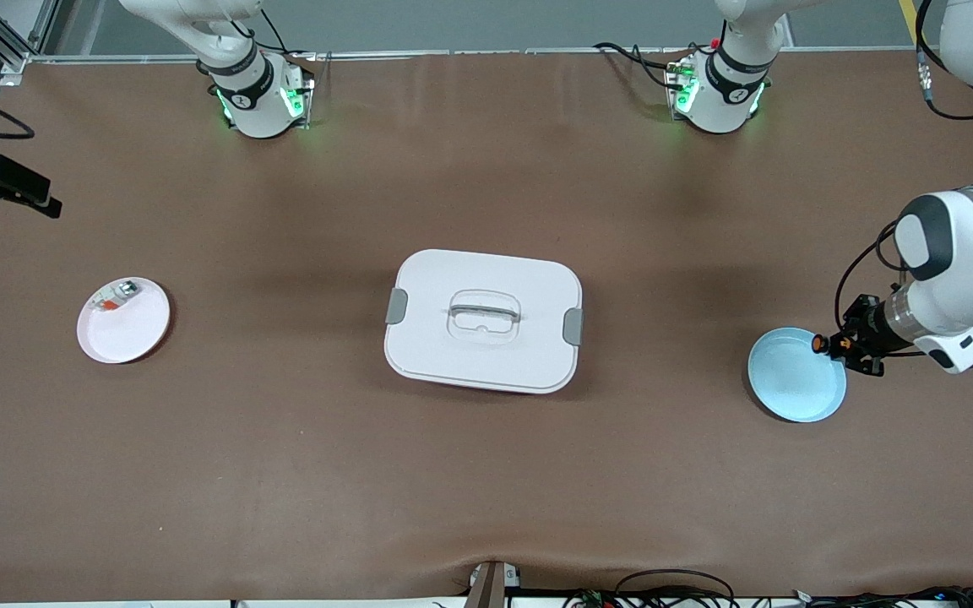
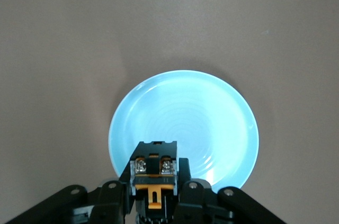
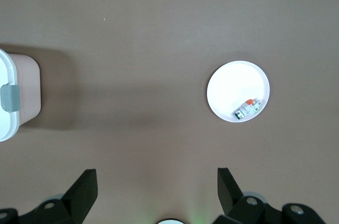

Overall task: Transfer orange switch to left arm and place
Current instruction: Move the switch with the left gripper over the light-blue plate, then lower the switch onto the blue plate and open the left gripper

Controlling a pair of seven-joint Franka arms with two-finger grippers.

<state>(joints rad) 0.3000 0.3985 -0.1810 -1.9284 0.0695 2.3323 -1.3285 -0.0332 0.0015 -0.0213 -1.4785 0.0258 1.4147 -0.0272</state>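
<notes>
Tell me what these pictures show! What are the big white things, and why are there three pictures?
The white things are two robot arms with pinchers called grippers. One picture looks down from a camera high over the brown table. The other two come from cameras on each arm's wrist.

In the middle of the table sits a white box. Toward the left arm's end lies a blue plate; toward the right arm's end, a white plate with a small silver part on it.

The left gripper is over the blue plate, shut on the orange switch. The right gripper waits open, up above the table.
</notes>
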